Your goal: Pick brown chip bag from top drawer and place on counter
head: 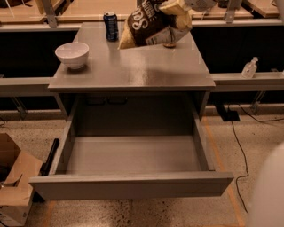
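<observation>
The brown chip bag point(148, 24) hangs tilted in the air above the back of the counter point(133, 68), tan end up and to the right. My gripper point(178, 7) is at the top edge of the view, shut on the bag's upper tan end; the fingers are out of view. The top drawer point(133, 186) stands pulled wide open below the counter, and its floor is bare.
A blue can point(111, 25) stands at the back of the counter and a white bowl point(72, 54) at its left. The base of a can point(169, 44) shows under the bag. A cardboard box point(13, 177) sits on the floor at left, and a clear bottle point(250, 67) on the right shelf.
</observation>
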`<state>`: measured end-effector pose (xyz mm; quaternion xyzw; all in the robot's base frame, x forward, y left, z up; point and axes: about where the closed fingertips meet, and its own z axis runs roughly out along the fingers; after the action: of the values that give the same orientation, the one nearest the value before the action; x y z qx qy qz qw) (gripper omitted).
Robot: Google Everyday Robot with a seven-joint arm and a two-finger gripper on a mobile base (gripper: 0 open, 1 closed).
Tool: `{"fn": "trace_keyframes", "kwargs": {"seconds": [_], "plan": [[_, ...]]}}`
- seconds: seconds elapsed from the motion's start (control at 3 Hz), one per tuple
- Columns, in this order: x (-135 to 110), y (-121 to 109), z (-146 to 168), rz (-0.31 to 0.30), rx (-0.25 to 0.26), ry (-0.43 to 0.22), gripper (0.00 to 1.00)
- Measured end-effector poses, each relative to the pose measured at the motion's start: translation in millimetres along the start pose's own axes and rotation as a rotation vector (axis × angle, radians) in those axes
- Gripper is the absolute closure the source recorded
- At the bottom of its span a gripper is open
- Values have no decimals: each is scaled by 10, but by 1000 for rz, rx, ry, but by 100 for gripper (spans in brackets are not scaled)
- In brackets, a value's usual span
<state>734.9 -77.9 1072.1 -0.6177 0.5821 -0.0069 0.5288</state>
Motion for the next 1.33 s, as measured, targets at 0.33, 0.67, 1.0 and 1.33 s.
{"fn": "trace_keyframes", "kwargs": {"seconds": [0.33,0.67,1.0,1.33], "plan": [[8,-258,31,-10,50,-29,86],[0,-243,71,-10,45,-31,63],[-6,-227,107,-10,39,-33,39],[-148,-350,98,-49,70,-71,17]]}}
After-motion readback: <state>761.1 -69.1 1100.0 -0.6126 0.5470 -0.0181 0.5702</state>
